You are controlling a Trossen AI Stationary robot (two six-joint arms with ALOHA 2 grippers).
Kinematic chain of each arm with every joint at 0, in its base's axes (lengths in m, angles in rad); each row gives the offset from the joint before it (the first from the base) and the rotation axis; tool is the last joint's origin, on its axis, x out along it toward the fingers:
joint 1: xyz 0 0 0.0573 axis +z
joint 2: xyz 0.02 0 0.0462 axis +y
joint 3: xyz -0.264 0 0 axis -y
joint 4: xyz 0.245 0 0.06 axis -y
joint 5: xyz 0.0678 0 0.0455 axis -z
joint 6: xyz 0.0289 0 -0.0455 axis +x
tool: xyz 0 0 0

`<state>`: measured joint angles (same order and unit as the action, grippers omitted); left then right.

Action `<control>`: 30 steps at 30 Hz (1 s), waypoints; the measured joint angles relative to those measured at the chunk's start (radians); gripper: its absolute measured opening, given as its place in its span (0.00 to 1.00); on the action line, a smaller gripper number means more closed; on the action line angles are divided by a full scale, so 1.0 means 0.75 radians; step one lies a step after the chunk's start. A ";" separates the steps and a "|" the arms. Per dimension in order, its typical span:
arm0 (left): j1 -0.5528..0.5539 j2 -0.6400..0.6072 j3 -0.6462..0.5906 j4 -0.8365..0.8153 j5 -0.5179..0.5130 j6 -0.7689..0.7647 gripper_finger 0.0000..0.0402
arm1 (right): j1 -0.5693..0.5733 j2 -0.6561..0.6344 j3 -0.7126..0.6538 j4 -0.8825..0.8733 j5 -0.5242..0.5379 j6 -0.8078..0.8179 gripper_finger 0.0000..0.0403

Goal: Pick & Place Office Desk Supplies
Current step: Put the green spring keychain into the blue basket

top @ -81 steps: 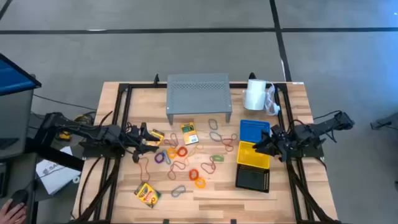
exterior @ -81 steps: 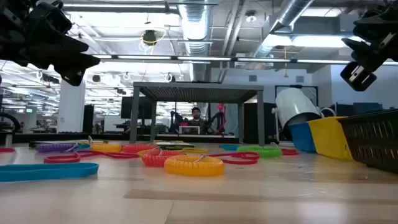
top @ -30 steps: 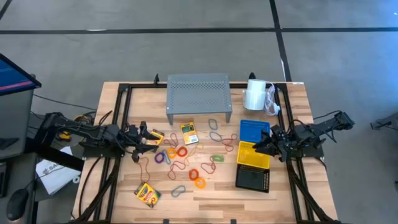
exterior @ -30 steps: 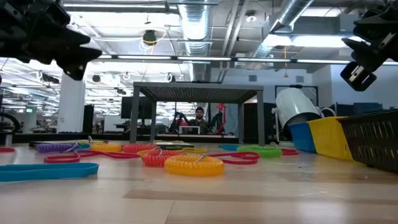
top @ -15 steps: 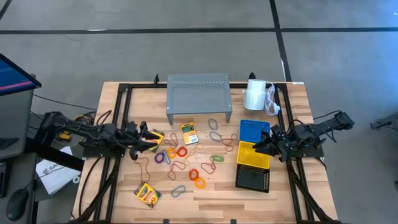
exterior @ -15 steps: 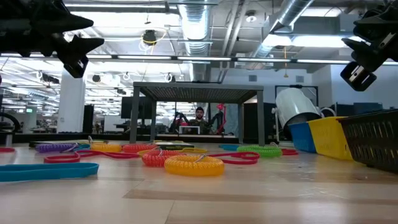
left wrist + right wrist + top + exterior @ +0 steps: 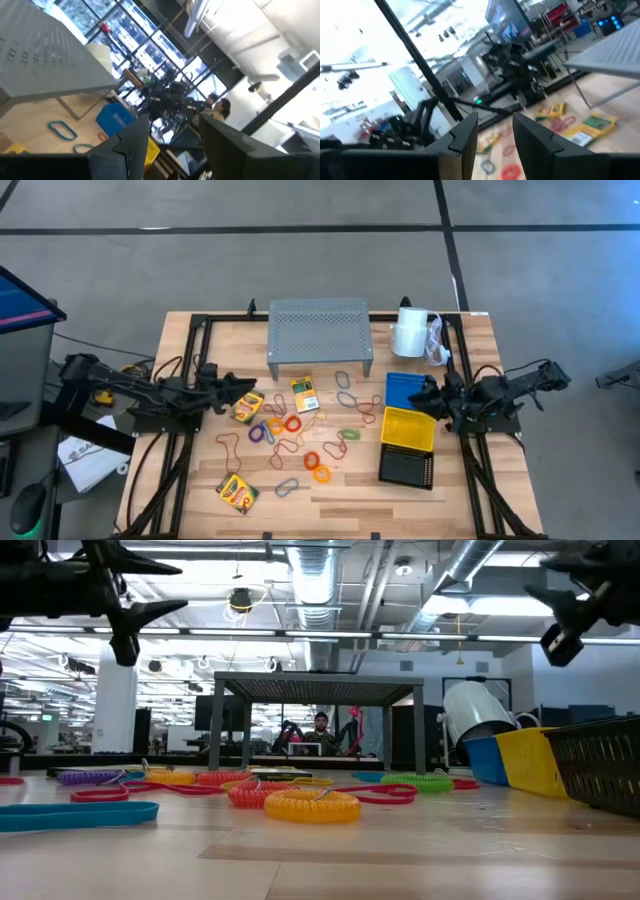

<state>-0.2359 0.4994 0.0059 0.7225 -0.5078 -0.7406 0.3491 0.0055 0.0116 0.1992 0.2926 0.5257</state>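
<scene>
Wooden bench (image 7: 330,490) is carrying scattered thin coloured loops (image 7: 300,442) at centre, and side-by-side blue, yellow and black plastic baskets (image 7: 408,430) at three o'clock. Left tool (image 7: 243,387) and right tool (image 7: 422,394) are hovering spread, pinching nothing.

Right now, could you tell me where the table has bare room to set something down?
Free: the front strip between the front crayon box and black basket, and left of the grey shelf. Crowded: the loops at centre.

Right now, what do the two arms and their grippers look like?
Both arms are black and jointed, with black cables trailing along them. The left gripper and right gripper each end in two dark, flat, angular fingers. No markings can be made out.
</scene>
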 joint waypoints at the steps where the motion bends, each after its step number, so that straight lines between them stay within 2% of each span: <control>1: 0.000 0.019 0.000 0.019 -0.016 0.000 0.42 | -0.005 0.000 0.000 0.014 0.003 -0.002 0.30; 10: 0.005 0.173 0.036 0.259 -0.043 0.005 0.42 | -0.045 0.001 0.002 0.303 0.023 0.056 0.30; 13: 0.011 0.196 0.116 0.264 0.011 0.062 0.42 | -0.045 0.021 0.066 0.263 0.029 0.021 0.30; 17: 0.011 0.222 0.283 0.154 0.097 0.269 0.42 | -0.064 0.131 0.261 0.083 0.077 -0.102 0.30; 20: 0.011 0.229 0.466 -0.117 0.151 0.445 0.42 | -0.089 0.306 0.481 -0.131 0.079 -0.208 0.30; 23: 0.011 0.230 0.685 -0.551 0.215 0.549 0.42 | -0.107 0.553 0.753 -0.409 0.071 -0.278 0.30; 27: 0.010 0.253 0.957 -1.127 0.233 0.568 0.42 | -0.128 0.916 1.122 -0.870 0.067 -0.353 0.30; 30: 0.010 0.259 1.068 -1.335 0.251 0.556 0.42 | -0.155 1.179 1.343 -1.173 0.066 -0.341 0.30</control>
<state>-0.2283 0.6938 0.8070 -0.2786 -0.3192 -0.3234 0.2330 0.8895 1.0187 -0.6804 0.3420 0.2701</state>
